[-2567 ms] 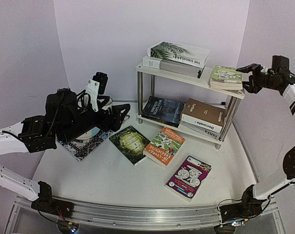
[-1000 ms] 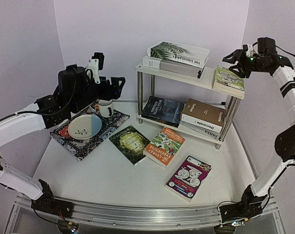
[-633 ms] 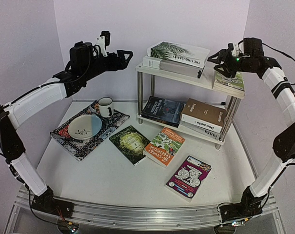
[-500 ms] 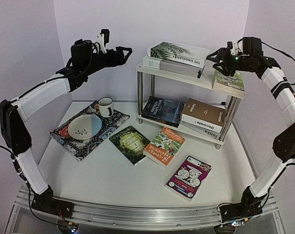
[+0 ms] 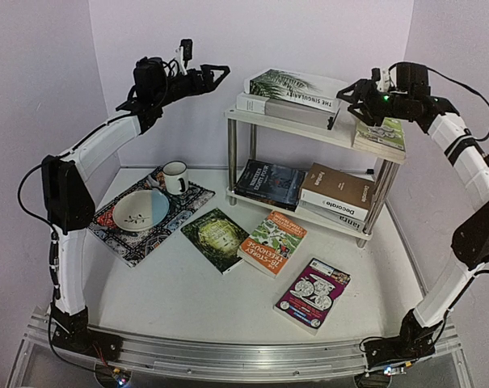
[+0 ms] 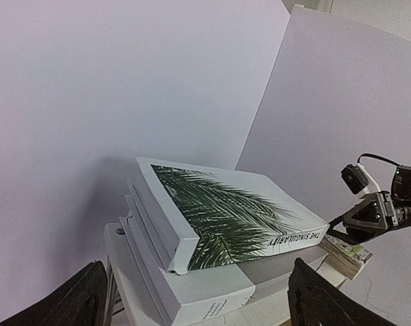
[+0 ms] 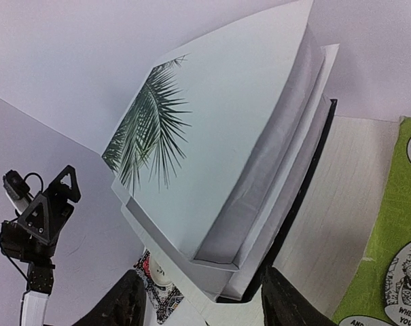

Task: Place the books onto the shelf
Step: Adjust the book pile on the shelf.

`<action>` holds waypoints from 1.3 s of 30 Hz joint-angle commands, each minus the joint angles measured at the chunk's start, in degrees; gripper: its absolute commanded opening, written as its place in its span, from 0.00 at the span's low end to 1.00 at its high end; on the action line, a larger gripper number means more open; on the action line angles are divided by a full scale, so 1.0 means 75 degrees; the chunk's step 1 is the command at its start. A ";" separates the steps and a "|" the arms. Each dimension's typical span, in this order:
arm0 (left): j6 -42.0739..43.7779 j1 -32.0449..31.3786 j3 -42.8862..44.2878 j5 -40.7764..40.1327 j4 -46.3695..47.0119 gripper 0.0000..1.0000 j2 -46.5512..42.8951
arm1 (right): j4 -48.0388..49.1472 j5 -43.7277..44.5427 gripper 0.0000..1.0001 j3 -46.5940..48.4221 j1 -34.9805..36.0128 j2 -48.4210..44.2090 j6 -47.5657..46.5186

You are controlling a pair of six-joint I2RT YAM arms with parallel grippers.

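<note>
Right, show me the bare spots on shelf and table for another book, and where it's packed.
Shelf's top white board: one narrow bare strip between the white palm-leaf book and the lime green book. Lower board: crowded, dark book beside brown book. White table: wide bare patch near-left, bordered by patterned placemat, dark green book, magenta book.

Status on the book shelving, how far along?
Done: palm-leaf book on grey book and lime green book on the top board of the shelf; dark book and brown book on the lower one. In hand: nothing; left fingers and right fingers are open and empty beside the top stack. Left: dark green book, orange book and magenta book lie on the table.
</note>
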 commanded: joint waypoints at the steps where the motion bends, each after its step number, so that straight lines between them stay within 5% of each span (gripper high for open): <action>1: -0.0408 0.0119 0.1132 0.0664 0.0304 0.93 0.0657 | 0.0489 0.0065 0.58 0.0158 0.0176 0.0109 -0.0069; 15: -0.1129 0.0118 0.2003 0.0968 0.1355 0.89 0.1846 | 0.0539 0.0579 0.51 0.0353 0.0345 0.0379 -0.0173; 36: -0.0916 0.0119 0.0932 0.0845 0.1555 0.89 0.1040 | 0.0525 0.1087 0.55 0.0976 0.0344 0.0712 0.0024; 39: -0.0909 0.0120 0.0903 0.0846 0.1555 0.89 0.1020 | 0.0516 0.1000 0.48 0.1157 0.0343 0.0908 0.0115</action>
